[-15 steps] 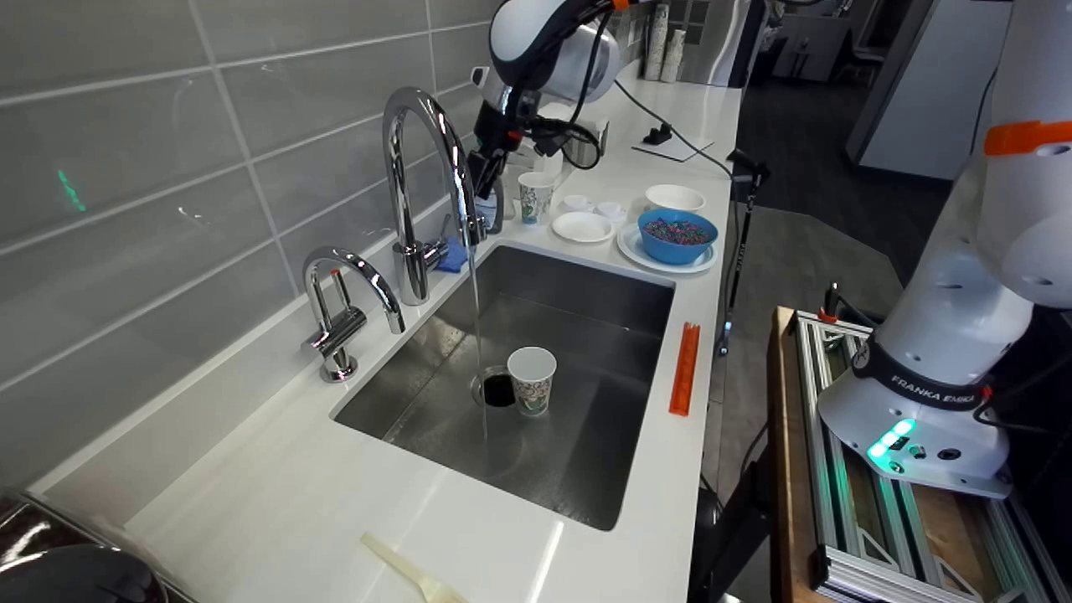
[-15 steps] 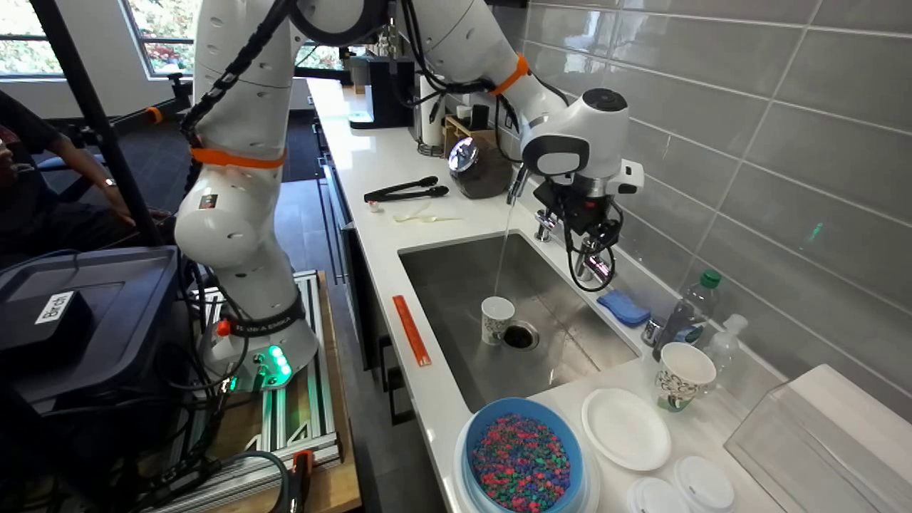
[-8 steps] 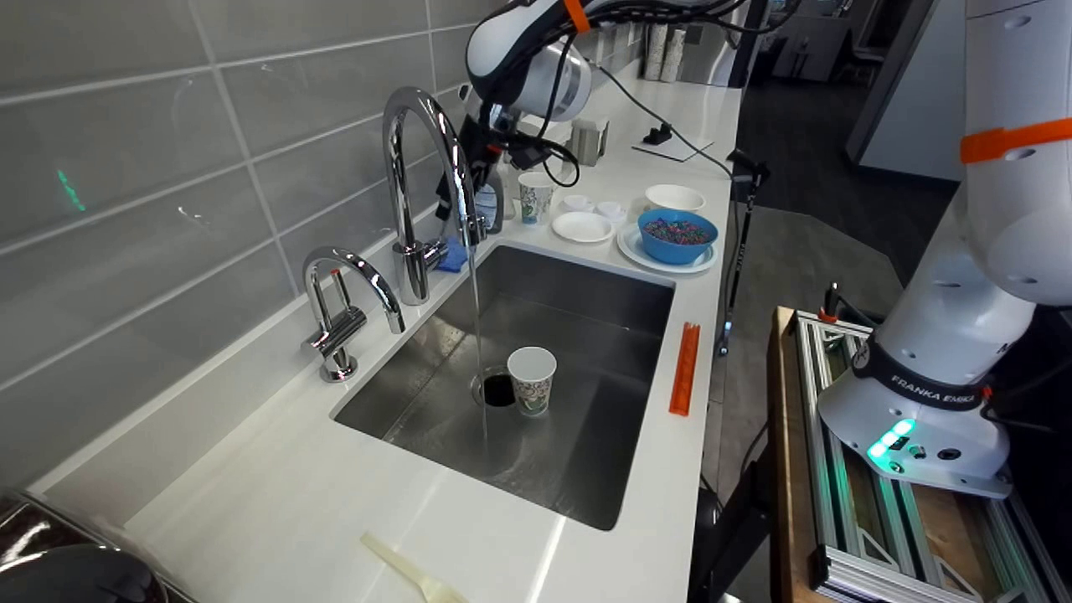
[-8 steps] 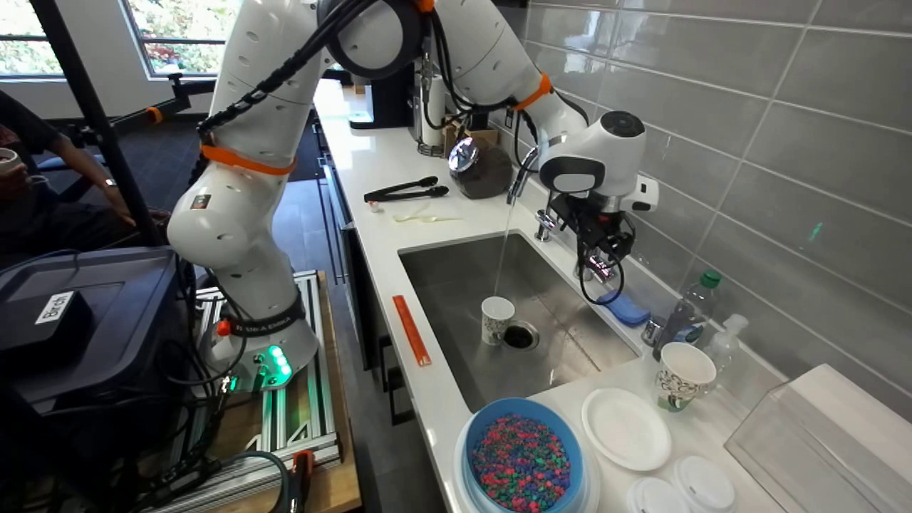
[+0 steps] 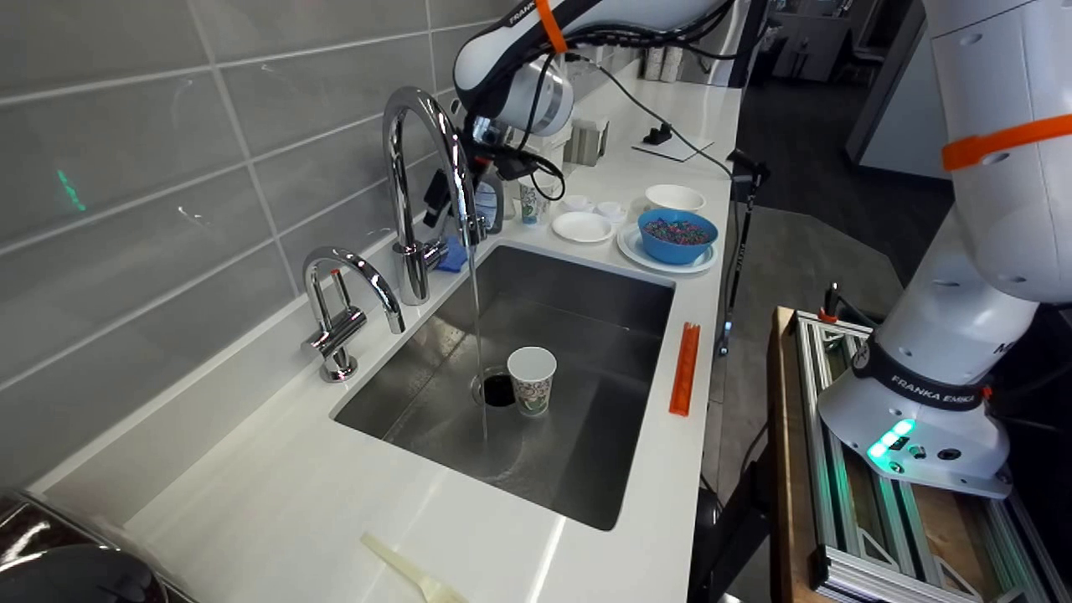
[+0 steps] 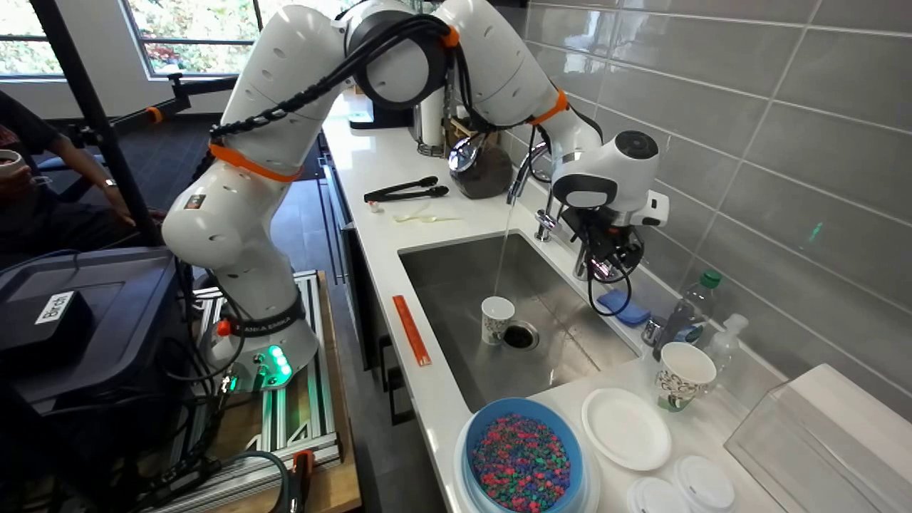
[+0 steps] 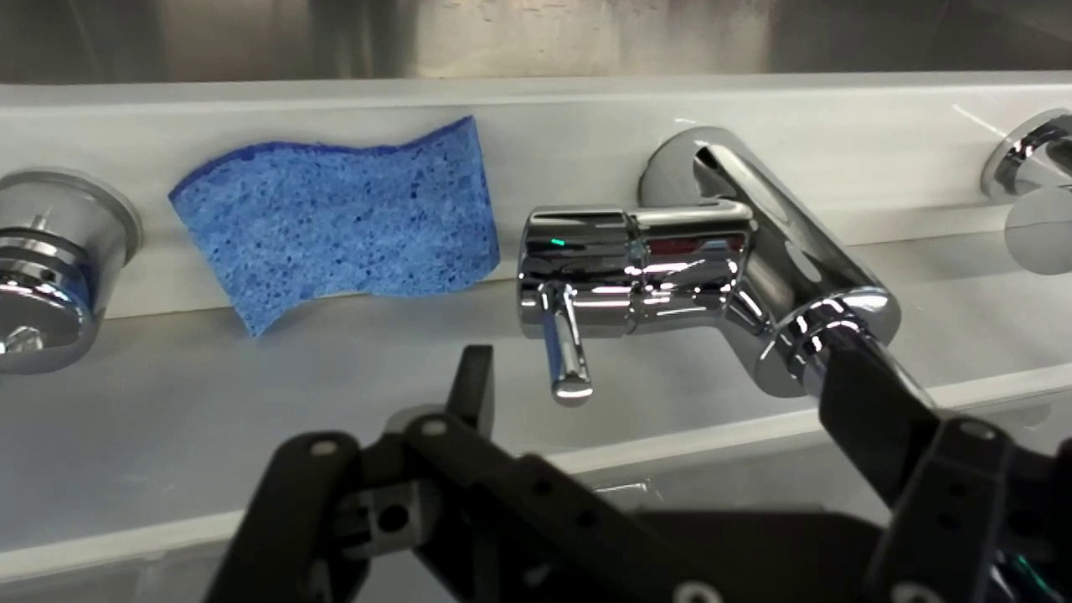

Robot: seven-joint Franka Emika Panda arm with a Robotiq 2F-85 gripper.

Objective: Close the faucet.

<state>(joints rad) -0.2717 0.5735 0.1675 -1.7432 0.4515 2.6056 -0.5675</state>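
The tall chrome gooseneck faucet (image 5: 412, 272) stands behind the sink. Water runs from its spout (image 6: 519, 184) in both exterior views. In the wrist view the faucet body (image 7: 779, 260) is close, and its thin side lever (image 7: 566, 343) points toward the bottom of the picture. My gripper (image 7: 662, 377) is open and empty. Its left finger is left of the lever, and its right finger overlaps the faucet's neck in the picture; I cannot tell whether they touch. In an exterior view the gripper (image 6: 605, 242) hangs above the faucet's base, its fingertips mostly hidden by hand and cables.
A small chrome tap (image 5: 335, 327) stands beside the faucet. A blue sponge (image 7: 343, 226) lies left of the lever. A soap bottle (image 6: 691, 306) stands along the wall. A paper cup (image 5: 532, 382) stands in the sink (image 5: 586, 469). A blue bowl (image 6: 524, 463) sits on the counter.
The arm has moved toward the tiled wall and lower: the hand went left in one exterior picture, right and down in the other. Water keeps running; the faucet looks unmoved.
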